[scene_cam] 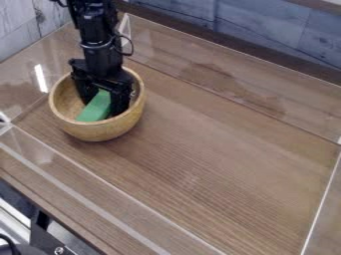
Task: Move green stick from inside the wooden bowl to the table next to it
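The wooden bowl [96,127] stands on the table [226,149] at the left. Inside it lies the green stick [96,107], tilted, its upper end hidden behind the gripper. My black gripper [106,92] points straight down and has dropped into the bowl. Its jaws are open, with one finger [84,92] on the left and the other on the right, straddling the upper part of the stick. Whether the fingers touch the stick cannot be told.
Low clear plastic walls [147,224] run around the tabletop. A grey tiled wall [280,25] stands behind. Bare wood-grain surface stretches right of and in front of the bowl.
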Robot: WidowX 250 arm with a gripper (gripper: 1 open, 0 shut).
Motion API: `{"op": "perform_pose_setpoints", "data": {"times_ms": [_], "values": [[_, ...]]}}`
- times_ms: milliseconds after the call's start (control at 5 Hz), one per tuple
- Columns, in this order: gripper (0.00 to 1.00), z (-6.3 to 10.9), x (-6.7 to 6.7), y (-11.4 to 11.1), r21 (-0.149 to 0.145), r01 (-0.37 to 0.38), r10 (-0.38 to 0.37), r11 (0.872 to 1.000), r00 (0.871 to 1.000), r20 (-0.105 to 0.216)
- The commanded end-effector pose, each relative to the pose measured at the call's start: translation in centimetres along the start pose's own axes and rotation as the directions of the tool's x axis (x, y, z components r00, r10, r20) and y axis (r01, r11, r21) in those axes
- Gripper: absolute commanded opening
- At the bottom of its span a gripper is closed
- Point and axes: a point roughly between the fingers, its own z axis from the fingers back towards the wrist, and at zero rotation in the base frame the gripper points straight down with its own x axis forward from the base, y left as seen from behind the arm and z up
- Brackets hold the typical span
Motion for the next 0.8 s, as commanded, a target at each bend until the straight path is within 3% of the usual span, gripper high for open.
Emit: {"op": "perform_pose_setpoints", "data": {"times_ms": [0, 400, 600], "values": [[1.00, 2.2, 0.9, 0.6, -0.016, 0.025, -0.024, 1.000, 0.999, 0.045], [1.00, 2.9, 1.0, -0.4, -0.054, -0.011, 0.014, 0.998, 0.999, 0.048], [1.00, 2.8, 1.7, 1.2, -0.063, -0.092, 0.095, 0.994, 0.994, 0.049]]}}
